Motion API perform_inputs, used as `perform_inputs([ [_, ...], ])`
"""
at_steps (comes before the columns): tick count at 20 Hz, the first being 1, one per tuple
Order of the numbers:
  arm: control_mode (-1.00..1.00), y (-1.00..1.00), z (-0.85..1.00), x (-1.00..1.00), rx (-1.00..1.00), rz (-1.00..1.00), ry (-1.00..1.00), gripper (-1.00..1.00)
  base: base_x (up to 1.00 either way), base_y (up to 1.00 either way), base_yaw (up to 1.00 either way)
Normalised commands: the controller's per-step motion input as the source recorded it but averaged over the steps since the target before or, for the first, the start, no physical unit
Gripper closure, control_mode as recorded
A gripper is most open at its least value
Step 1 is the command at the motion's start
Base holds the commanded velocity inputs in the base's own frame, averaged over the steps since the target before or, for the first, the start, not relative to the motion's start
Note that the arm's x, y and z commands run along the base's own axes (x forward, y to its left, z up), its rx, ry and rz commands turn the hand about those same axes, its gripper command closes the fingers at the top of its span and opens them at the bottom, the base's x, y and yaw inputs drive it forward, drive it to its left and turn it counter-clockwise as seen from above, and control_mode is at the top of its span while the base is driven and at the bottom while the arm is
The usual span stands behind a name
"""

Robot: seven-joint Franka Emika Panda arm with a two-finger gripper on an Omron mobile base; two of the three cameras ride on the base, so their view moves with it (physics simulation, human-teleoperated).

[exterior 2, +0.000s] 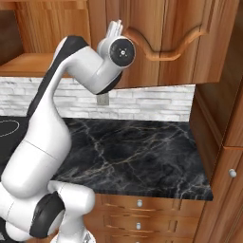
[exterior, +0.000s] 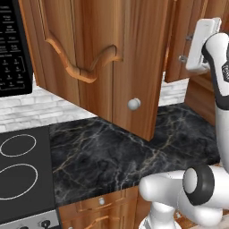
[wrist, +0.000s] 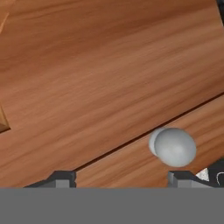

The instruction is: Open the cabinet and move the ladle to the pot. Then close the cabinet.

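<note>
The cabinet door [exterior: 94, 58], reddish-brown with a curved arch moulding and a round silver knob [exterior: 133, 103], stands swung out over the counter. My gripper [exterior: 190, 49] is up at the right, against a further wooden door face [exterior: 179, 27]. In the hand view my gripper [wrist: 120, 179] is open, its fingertips [wrist: 61, 177] almost touching wood, with a silver knob [wrist: 173, 146] just above the right tip and not between the jaws. From the right, my gripper [exterior 2: 114, 26] points up at the cabinet front [exterior 2: 166, 42]. Ladle and pot are out of view.
A black marble counter [exterior: 125, 156] runs below, with a white brick wall [exterior 2: 142, 102] behind it. A black stovetop [exterior: 18, 170] and a microwave [exterior: 13, 49] sit at the left. Drawer fronts [exterior 2: 140, 204] line the counter's edge, and a tall wooden side panel [exterior 2: 223, 142] stands at the right.
</note>
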Motion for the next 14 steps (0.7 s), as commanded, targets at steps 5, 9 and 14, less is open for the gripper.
perform_inputs([
  [5,-1.00,0.10,-0.03,0.71,0.03,-0.01,0.00,-1.00,0.00,0.00,0.00],
  [9,-1.00,0.06,-0.03,0.70,0.03,-0.02,0.00,-1.00,0.00,0.00,0.00],
  [14,-1.00,0.06,0.00,0.65,0.01,-0.04,0.01,-1.00,0.00,0.00,0.00],
])
